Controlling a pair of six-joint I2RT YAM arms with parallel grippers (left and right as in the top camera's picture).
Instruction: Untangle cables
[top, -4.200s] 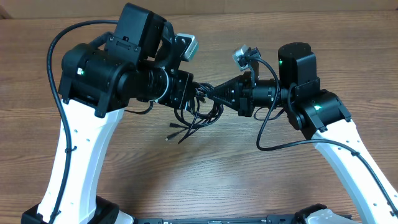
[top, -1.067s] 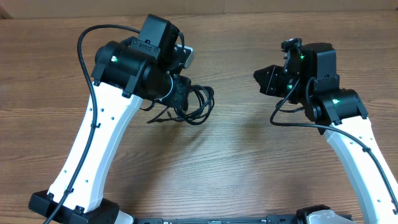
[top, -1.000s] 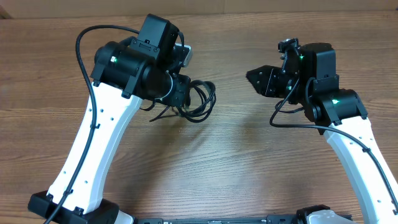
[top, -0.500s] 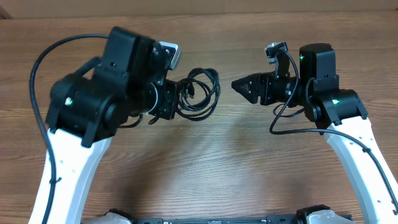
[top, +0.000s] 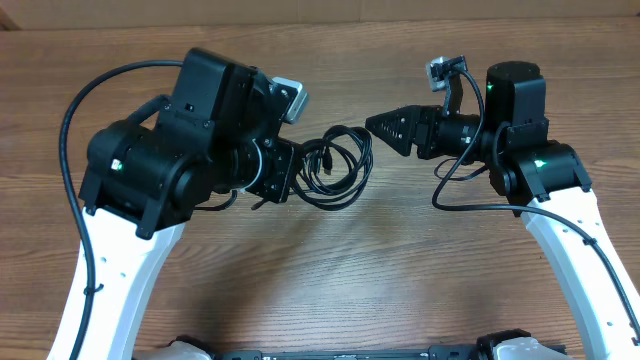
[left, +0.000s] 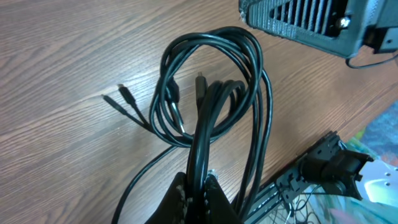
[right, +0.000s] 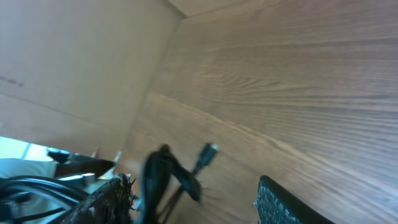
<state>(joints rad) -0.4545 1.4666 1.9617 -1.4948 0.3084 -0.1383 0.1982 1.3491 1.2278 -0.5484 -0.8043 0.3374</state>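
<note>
The cables (top: 338, 172) are a tangled bundle of thin black loops hanging high above the wooden table (top: 330, 280). My left gripper (top: 288, 172) holds them from the left. In the left wrist view the left gripper (left: 199, 198) is shut on a few strands of the cables (left: 211, 93), and two plug tips (left: 121, 98) point left. My right gripper (top: 372, 124) points left, close to the bundle's upper right edge, and is open. In the right wrist view a blurred loop of the cables (right: 163, 177) and a plug (right: 208, 151) lie ahead of the right gripper (right: 193, 208), between its spread fingers (right: 283, 204).
The left arm's large black body (top: 170, 160) covers the table's left middle. A thick black wire (top: 455, 195) hangs from the right arm. A cardboard wall (right: 74, 56) stands along the table's far edge.
My left arm has held the cable bundle nearly in place. My right gripper has moved left toward the bundle and spread its jaws wider.
</note>
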